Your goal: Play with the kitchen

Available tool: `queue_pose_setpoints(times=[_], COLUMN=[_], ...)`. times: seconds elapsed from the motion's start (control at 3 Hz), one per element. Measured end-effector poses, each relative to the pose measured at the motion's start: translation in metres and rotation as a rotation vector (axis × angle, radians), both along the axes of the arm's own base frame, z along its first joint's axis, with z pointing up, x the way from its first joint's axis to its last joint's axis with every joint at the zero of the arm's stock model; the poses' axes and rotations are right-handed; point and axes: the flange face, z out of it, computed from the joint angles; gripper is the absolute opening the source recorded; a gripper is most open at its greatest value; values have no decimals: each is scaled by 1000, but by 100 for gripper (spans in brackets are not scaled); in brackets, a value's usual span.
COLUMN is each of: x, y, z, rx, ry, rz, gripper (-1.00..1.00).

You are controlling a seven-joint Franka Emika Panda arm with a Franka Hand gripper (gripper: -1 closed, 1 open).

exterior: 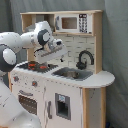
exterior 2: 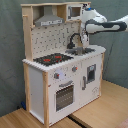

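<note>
Kitchen (exterior 2: pixel 60 75) on wooden floor (exterior 2: pixel 100 112), arm (exterior: pixel 30 40) over sink (exterior: pixel 72 74), faucet (exterior: pixel 85 58) beside, jaws' state unclear

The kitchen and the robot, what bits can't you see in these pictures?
- Gripper: in both exterior views, too blurred to tell whether it holds anything.
- Sink inside: in the second exterior view, hidden behind the faucet and arm.
- Oven inside: dark window in both views.
- Kitchen bottom: cut off by the first exterior view's lower edge.
</note>
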Motion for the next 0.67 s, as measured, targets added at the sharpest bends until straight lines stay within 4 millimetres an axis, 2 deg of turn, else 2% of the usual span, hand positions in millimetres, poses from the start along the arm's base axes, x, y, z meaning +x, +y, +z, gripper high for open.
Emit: queue_pose_setpoints(times=[0.33, 0.67], x=[16, 28], y=[-31, -40], z=[-18, -35], rx=[42, 46], ry=[66, 95], rz=[-86, -119], gripper=[100, 100])
